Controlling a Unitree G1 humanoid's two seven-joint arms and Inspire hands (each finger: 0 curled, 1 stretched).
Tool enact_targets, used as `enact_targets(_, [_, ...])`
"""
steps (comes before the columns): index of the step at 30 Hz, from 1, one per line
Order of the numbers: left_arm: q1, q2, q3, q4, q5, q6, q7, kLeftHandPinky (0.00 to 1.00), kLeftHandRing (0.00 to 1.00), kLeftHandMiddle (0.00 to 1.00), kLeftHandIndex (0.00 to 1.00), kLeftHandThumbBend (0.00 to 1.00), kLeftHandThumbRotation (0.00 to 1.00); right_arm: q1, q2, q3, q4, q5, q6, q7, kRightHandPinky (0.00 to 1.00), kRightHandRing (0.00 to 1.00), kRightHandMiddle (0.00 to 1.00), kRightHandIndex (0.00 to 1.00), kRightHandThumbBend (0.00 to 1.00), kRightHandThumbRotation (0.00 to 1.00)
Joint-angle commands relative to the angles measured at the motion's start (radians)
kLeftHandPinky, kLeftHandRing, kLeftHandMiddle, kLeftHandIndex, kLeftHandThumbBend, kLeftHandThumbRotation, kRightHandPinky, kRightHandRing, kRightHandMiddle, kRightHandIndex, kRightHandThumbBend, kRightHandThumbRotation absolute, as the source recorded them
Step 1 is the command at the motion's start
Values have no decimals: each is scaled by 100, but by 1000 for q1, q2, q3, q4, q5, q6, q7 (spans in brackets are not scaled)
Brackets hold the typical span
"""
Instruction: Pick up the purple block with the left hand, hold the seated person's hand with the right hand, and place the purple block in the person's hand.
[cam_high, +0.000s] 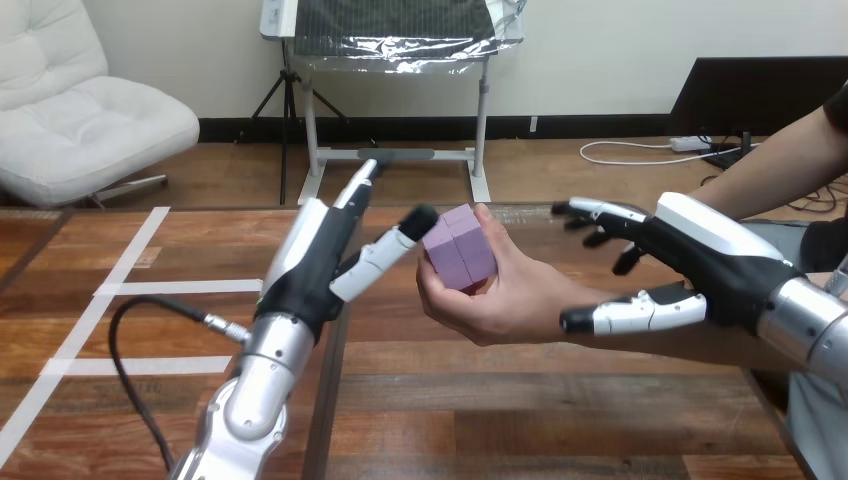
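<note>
The purple block (460, 248) rests in the person's hand (505, 300) above the middle of the table, and the person's fingers curl round its lower side. My left hand (310, 265) stands just left of it, open. Its fingers point up and away, and its thumb tip sits close to the block's left face. My right hand (710, 262) is at the person's wrist, open. The thumb lies along the wrist's near side. The fingers reach out nearly straight over the far side, with a gap between them and the wrist.
The wooden table (520, 420) spreads below both arms, with white tape lines (120, 290) on its left part. The person's forearm (770, 165) comes in from the right.
</note>
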Motion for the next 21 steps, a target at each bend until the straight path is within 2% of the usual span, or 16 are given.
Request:
enact_targets(1, [-6,-3,40,-79,-28,-33,28,100,100,100,98,94,100,9,48,-37,29,59,-12,-9,72,91,96,99,100,89])
enact_targets(2, [-2,-4,42,-83,-31,-33,29,100,100,100,99,94,100,10,50,-39,30,65,-13,-10,73,92,97,100,100,91])
enact_targets(6, [49,-11,68,-145,-48,-34,49,100,100,100,100,92,100,22,83,-64,55,105,-75,-34,77,94,99,100,100,98])
enact_targets(10, [75,-15,79,-182,-59,-29,53,100,100,100,100,86,100,30,98,-76,58,130,-85,-39,80,95,99,100,100,99])
enact_targets(14, [118,-26,96,-251,-85,-11,53,100,100,100,100,83,100,41,126,-96,54,184,-93,-33,83,95,99,100,100,100])
enact_targets(21, [190,-48,121,-363,-119,-13,64,100,100,99,99,88,100,60,167,-126,39,250,-104,-36,86,95,98,99,100,100])
